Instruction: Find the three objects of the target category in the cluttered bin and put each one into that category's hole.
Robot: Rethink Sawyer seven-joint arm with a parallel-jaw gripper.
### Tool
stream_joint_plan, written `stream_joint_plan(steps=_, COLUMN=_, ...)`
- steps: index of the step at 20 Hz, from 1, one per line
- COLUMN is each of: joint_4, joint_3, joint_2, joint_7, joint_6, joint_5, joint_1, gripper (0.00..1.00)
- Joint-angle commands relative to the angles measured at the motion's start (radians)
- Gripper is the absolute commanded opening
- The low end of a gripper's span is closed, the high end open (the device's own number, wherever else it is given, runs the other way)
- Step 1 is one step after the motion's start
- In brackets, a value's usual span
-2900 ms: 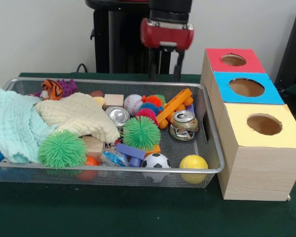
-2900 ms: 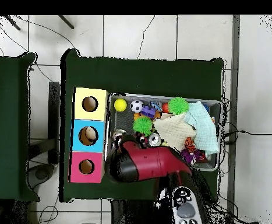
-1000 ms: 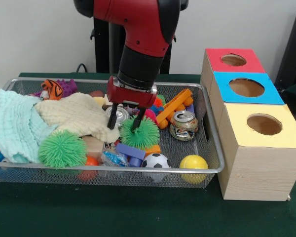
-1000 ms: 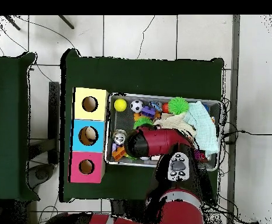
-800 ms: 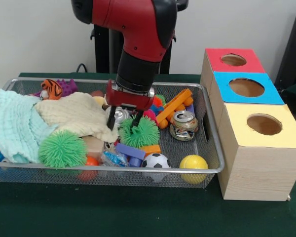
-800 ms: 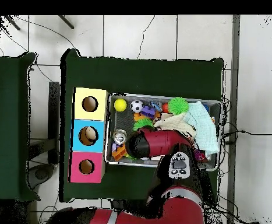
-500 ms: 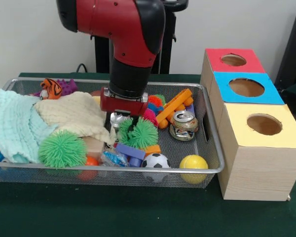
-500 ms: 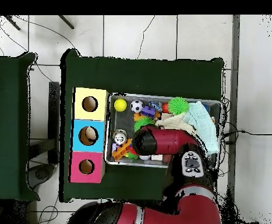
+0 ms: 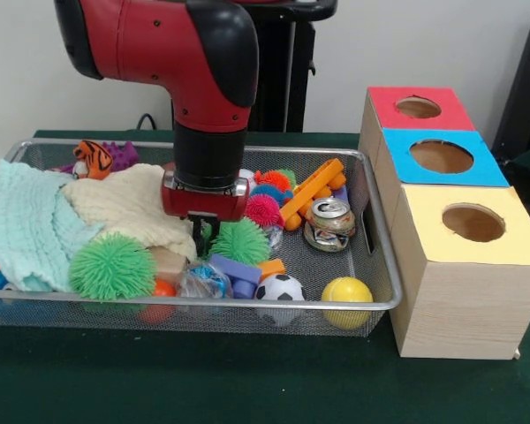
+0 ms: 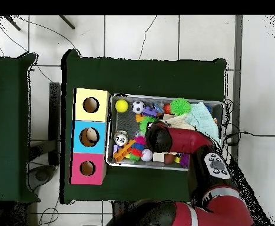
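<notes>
The bin (image 9: 371, 305) is a silver wire mesh tray full of toys; it also shows in the overhead view (image 10: 166, 97). My gripper (image 9: 200, 238) is down inside it, between the cream cloth (image 9: 128, 208) and a green spiky ball (image 9: 241, 241). It is seen edge-on, so its state is unclear. A crushed can (image 9: 329, 223), a soccer ball (image 9: 280, 289) and a yellow ball (image 9: 346, 299) lie to its right. The wooden box beside the bin has a red hole (image 9: 420, 108), a blue hole (image 9: 442, 157) and a yellow hole (image 9: 473, 223). In the overhead view the arm (image 10: 163, 138) hides the gripper.
A mint cloth (image 9: 26, 225) and a second green spiky ball (image 9: 112, 267) fill the bin's left part. A tiger toy (image 9: 94, 159) lies at the back left. An orange block (image 9: 312, 190) leans near the back right. The red arm (image 9: 185, 53) looms over the bin's middle.
The arm came down from above the bin's back edge, moved left in the front view and sank among the toys. The wrist has turned. The silver can top is now hidden behind the gripper.
</notes>
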Motion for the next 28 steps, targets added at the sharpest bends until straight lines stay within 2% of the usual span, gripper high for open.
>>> stream_joint_plan(steps=1, joint_4=0.074, joint_3=0.136, joint_2=0.128, joint_7=-0.017, joint_6=0.104, joint_5=-0.022, joint_1=-0.034, gripper=0.0)
stream_joint_plan(steps=5, joint_4=0.099, joint_3=0.156, joint_2=0.106, joint_7=-0.034, joint_6=0.141, joint_5=-0.021, joint_1=-0.053, gripper=0.0)
stream_joint_plan(steps=7, joint_4=0.122, joint_3=0.155, joint_2=0.068, joint_7=-0.038, joint_6=0.179, joint_5=-0.015, joint_1=-0.05, gripper=0.0)
stream_joint_plan(steps=10, joint_4=0.207, joint_3=0.121, joint_2=-0.088, joint_7=-0.027, joint_6=0.284, joint_5=0.004, joint_1=-0.014, gripper=0.0)
stream_joint_plan(steps=14, joint_4=0.295, joint_3=0.103, joint_2=-0.34, joint_7=-0.057, joint_6=0.499, joint_5=0.059, joint_1=0.021, gripper=0.0)
stream_joint_plan(steps=16, joint_4=0.311, joint_3=0.092, joint_2=-0.439, joint_7=-0.087, joint_6=0.607, joint_5=0.075, joint_1=0.034, gripper=0.0)
stream_joint_plan(steps=18, joint_4=0.281, joint_3=0.065, joint_2=-0.499, joint_7=-0.099, joint_6=0.75, joint_5=0.079, joint_1=0.059, gripper=0.0)
stream_joint_plan(steps=20, joint_4=0.246, joint_3=0.052, joint_2=-0.529, joint_7=-0.115, joint_6=0.859, joint_5=0.057, joint_1=0.074, gripper=0.0)
stream_joint_plan(steps=23, joint_4=0.195, joint_3=0.059, joint_2=-0.533, joint_7=-0.137, joint_6=0.965, joint_5=0.013, joint_1=0.074, gripper=0.0)
stream_joint_plan(steps=25, joint_4=0.176, joint_3=0.064, joint_2=-0.541, joint_7=-0.152, joint_6=0.996, joint_5=-0.021, joint_1=0.068, gripper=0.0)
stream_joint_plan(steps=28, joint_4=0.161, joint_3=0.069, joint_2=-0.553, joint_7=-0.17, joint_6=0.987, joint_5=-0.075, joint_1=0.055, gripper=0.0)
